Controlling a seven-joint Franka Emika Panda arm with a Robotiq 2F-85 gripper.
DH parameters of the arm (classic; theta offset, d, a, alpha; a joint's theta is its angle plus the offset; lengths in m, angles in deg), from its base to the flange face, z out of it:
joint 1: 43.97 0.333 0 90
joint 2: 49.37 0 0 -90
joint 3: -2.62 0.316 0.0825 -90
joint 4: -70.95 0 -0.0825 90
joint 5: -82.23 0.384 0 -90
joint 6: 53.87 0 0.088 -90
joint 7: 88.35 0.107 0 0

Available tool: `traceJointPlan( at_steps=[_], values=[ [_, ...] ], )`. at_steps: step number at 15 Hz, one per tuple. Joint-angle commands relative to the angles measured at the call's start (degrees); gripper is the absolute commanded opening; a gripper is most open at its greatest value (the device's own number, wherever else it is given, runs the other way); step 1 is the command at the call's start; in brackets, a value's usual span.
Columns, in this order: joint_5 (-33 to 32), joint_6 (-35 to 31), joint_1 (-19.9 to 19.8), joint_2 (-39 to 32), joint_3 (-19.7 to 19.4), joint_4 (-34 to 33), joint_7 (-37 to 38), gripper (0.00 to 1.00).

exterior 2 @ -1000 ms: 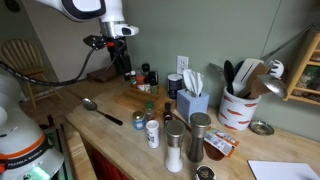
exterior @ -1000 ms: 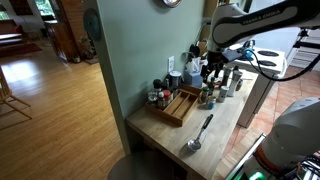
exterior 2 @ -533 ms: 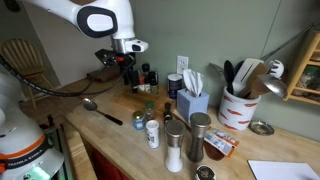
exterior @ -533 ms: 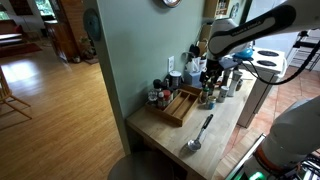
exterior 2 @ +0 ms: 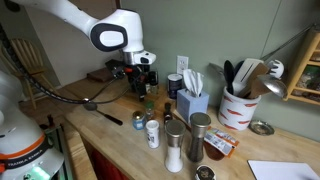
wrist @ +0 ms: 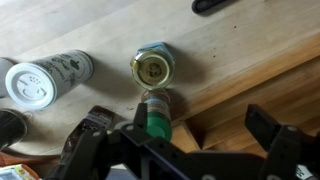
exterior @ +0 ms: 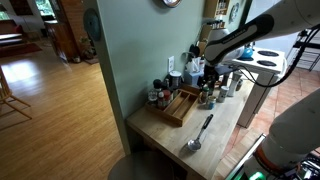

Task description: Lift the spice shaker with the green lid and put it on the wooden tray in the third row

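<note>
- Gripper: over the table's back end; fingers spread wide, gripping nothing.
- Green-lid shaker: on the tabletop between the open fingers, touching neither as far as the wrist view showed; just beside the tray's edge, outside it.
- Tray: wooden, slatted; visible in an exterior view.
- Metal-lid jar: just beyond the shaker.
- White shaker: nearby, apart.
- Spoon: on the table, clear of the tray.

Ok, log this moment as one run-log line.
end effector: open, over green-lid shaker | shaker: on counter beside wooden tray | grasp: not yet
</note>
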Motion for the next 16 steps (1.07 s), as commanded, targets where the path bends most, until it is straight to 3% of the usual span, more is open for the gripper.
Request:
traceJointPlan(
  at_steps=[1, 12, 16],
  values=[
    [2.2, -2.93, -0.66, -3.84, -1.0, -1.43, -0.82, 1.0],
    [5.44, -4.71, -2.39, -8.7, -2.73, -3.59, -0.68, 1.0],
    [5.36, -4.7, -2.79, -10.41, -2.73, -4.79, -0.09, 0.8]
  ],
)
